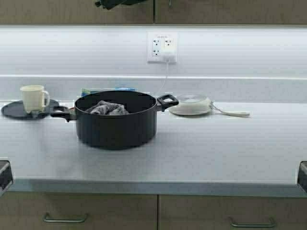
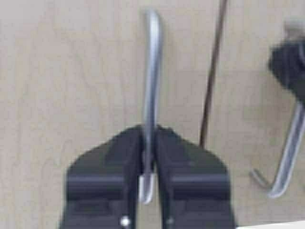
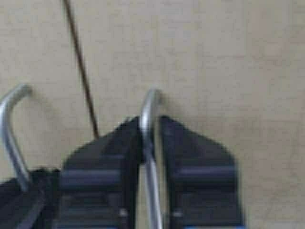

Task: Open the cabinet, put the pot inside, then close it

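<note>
Barely started: left gripper [image 2: 147,152] and right gripper [image 3: 150,143] are each pinching a cabinet [image 1: 76,12] door handle, doors looking closed; pot [image 1: 116,120] is sitting on the counter [image 1: 216,143], storing and closing pending.

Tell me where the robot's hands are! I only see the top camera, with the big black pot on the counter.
Observer: The left gripper is up at the cabinet, closed on the left door handle.
Operator: And the other one?
Observer: The right gripper is closed on the right door handle.
Operator: Are the doors open yet?
Observer: Not that I can see. Both doors look flat, with only a thin dark gap between them.
</note>
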